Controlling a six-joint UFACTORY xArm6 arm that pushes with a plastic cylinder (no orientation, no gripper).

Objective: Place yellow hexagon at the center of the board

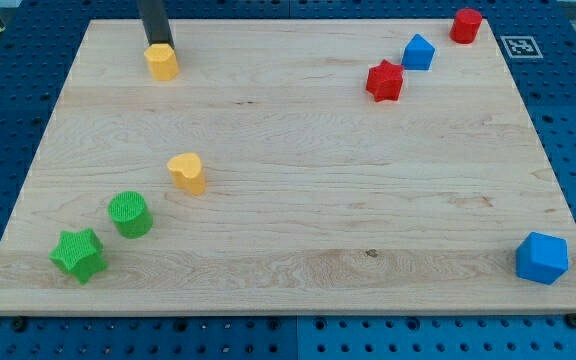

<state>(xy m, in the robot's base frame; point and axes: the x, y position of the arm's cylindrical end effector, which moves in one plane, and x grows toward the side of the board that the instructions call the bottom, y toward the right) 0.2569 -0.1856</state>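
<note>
The yellow hexagon (162, 61) lies near the view's top left of the wooden board (288, 230). My tip (158, 44) is just above it in the view, touching or nearly touching its upper edge. A second yellow block, heart-shaped (187, 172), lies left of the board's middle.
A green cylinder (130, 214) and a green star (78, 254) lie at the bottom left. A red star (384, 80), a blue block (418, 51) and a red block (465, 24) lie at the top right. A blue block (542, 257) lies at the bottom right.
</note>
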